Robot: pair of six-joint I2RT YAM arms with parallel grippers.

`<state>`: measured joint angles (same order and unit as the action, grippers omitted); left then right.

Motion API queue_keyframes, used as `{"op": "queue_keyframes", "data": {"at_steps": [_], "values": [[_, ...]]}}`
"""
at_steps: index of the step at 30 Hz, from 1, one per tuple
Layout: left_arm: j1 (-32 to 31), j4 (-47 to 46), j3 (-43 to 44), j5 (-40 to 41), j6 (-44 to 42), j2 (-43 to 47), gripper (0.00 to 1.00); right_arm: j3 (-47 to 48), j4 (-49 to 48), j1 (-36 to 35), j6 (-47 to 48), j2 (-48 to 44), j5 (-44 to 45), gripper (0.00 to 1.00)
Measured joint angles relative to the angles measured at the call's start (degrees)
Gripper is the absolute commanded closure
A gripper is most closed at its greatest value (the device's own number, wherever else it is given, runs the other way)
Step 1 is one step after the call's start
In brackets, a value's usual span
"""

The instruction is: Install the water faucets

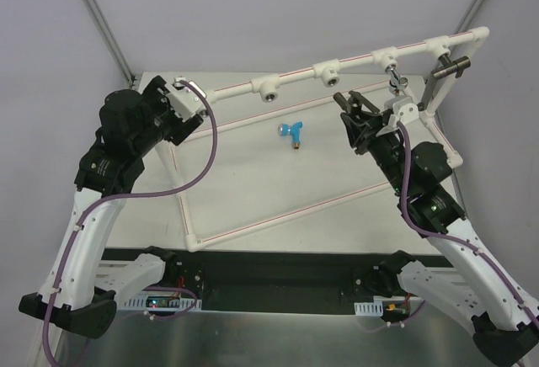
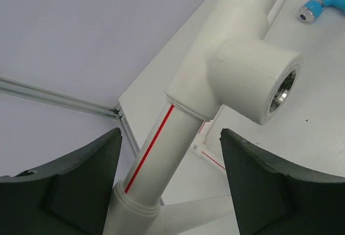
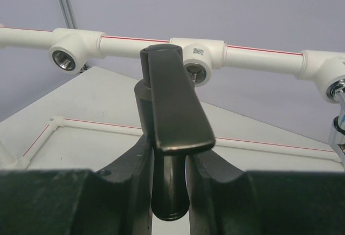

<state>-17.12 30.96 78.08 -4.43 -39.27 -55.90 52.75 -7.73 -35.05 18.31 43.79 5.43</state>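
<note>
left hand [image 2: 170, 138] wide, astride white pipe [image 2: 152, 157] per wrist view | right hand [image 3: 168, 165] clamps dark faucet [image 3: 175, 113]

- Left arm [image 1: 80, 232] and right arm [image 1: 461, 249] are showing white link shells with black joint housings.
- A purple cable [image 1: 205, 161] is looping along each arm.
- End effector fingers [image 2: 70, 184] are showing matte dark, curved faces.

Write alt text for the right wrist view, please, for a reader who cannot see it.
The right gripper is shut on a dark grey metal faucet, its flat lever facing the camera. Beyond runs a white red-striped pipe with round threaded sockets.
</note>
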Motion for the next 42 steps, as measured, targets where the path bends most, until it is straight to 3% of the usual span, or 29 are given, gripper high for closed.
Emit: {"op": "queue_keyframes", "data": {"at_steps": [2,6,13,21,42], "values": [[0.1,-0.7,0.0,-0.2,-0.9,-0.4,0.52,0.0,-1.5,0.0,0.3,1.0,0.1,0.98],[0.7,-1.9,0.2,-1.6,-2.9,-0.3,0.71,-0.2,-5.2,0.1,0.8,2.8,0.3,0.98],[0.7,-2.2,-0.9,-5.6,-4.1,1.0,0.89,-4.3,-12.3,0.1,1.6,3.6,3.2,0.98],[0.7,-3.7,-2.1,-7.2,-3.0,2.0,0.98,-6.7,-16.3,0.1,2.9,5.1,5.8,0.98],[0.7,-6.3,-3.8,-10.3,2.4,3.4,1.0,-8.1,-26.5,0.4,3.3,10.8,8.0,0.98]]}}
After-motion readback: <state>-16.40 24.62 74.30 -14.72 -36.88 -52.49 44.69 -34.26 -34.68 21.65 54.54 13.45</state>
